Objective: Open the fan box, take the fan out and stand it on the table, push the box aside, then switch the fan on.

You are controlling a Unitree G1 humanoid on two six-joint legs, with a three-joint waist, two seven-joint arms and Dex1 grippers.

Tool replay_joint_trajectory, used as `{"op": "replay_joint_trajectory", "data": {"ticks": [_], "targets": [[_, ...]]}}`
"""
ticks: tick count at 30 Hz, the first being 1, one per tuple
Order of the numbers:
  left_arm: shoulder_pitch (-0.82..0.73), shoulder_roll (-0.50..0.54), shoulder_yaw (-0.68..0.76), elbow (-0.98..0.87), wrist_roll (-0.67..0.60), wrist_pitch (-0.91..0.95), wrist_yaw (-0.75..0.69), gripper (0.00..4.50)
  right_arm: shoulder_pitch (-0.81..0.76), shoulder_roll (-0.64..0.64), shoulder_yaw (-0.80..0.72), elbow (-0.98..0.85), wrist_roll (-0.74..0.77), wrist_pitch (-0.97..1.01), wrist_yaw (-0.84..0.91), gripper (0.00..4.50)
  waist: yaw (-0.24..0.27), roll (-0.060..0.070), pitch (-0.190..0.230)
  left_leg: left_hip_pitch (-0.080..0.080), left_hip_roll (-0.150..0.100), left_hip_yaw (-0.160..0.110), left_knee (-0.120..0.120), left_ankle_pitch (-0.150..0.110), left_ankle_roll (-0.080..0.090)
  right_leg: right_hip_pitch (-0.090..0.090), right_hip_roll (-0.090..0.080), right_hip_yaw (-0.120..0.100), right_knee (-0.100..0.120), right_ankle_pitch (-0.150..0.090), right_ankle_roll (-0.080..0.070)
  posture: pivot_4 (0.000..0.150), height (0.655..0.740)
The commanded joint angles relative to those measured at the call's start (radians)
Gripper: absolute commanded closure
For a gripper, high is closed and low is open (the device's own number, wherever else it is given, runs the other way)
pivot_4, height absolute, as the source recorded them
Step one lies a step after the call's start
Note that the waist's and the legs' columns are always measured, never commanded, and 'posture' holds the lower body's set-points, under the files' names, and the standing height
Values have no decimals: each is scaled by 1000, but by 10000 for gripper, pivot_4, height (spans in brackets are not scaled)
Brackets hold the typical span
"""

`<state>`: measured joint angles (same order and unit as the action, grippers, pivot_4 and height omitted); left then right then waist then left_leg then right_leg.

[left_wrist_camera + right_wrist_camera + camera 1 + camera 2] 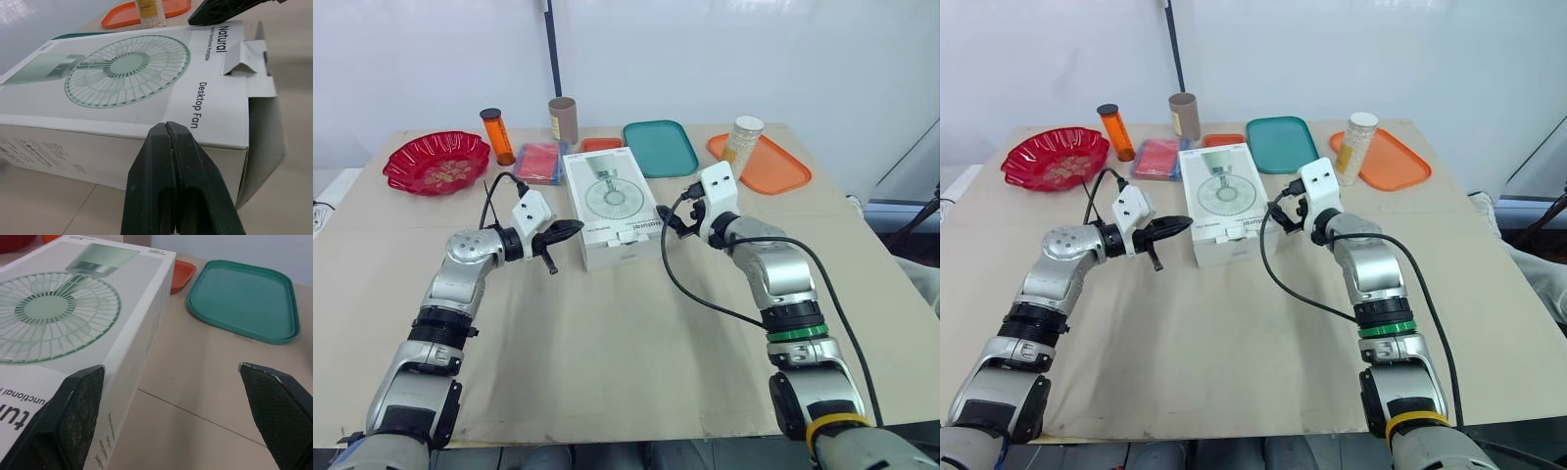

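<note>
The white fan box (pixel 610 201) lies flat mid-table, with a green fan printed on its top (pixel 128 73). At its near end a tuck tab (pixel 240 58) is lifted and an end flap (pixel 264 139) stands ajar. My left gripper (pixel 570 231) is shut with nothing in it, level with the box's near left corner and just short of its side wall (pixel 73 154). My right gripper (pixel 668 220) is open at the box's near right edge. One of its fingers (pixel 73 416) is against the box's top edge and the other (pixel 279 416) hangs over bare table.
Behind the box are a red bowl (pixel 435 162), an orange bottle (pixel 496 135), a brown cylinder (pixel 563 119), a pink packet (pixel 540 162), a teal tray (pixel 660 147) and an orange tray (pixel 769 164) with a jar of white beads (pixel 742 139) on the table in front of it. Bare tabletop (pixel 607 343) spreads in front.
</note>
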<state>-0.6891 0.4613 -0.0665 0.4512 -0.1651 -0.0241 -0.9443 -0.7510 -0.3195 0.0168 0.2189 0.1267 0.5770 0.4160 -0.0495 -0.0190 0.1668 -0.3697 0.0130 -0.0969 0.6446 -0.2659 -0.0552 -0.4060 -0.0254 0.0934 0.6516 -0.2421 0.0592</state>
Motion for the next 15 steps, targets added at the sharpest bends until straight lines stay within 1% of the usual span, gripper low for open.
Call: {"op": "replay_joint_trajectory", "data": {"ticks": [1,5,11,15], "targets": [[-15,11,16,-2,5,-10,8,44803,18,13,-3,-25,17,39,3,0,0,0,0,0,0,0,0,0,0,0,0,0,0,0,0,1500,7400],[-18,2,10,8,10,-16,7,44803,6,-9,-27,-3,5,33,-17,0,0,0,0,0,0,0,0,0,0,0,0,0,0,0,0,1500,7400],[-27,-11,4,33,17,-32,2,44803,-7,-57,-108,5,25,51,-49,0,2,0,0,-1,0,0,0,0,0,0,0,0,0,0,0,1500,7400],[-29,-14,1,41,18,-39,0,44803,11,-72,-131,12,23,60,-71,0,1,1,0,-1,0,0,-1,0,0,-1,0,0,0,0,0,1500,7400]]}}
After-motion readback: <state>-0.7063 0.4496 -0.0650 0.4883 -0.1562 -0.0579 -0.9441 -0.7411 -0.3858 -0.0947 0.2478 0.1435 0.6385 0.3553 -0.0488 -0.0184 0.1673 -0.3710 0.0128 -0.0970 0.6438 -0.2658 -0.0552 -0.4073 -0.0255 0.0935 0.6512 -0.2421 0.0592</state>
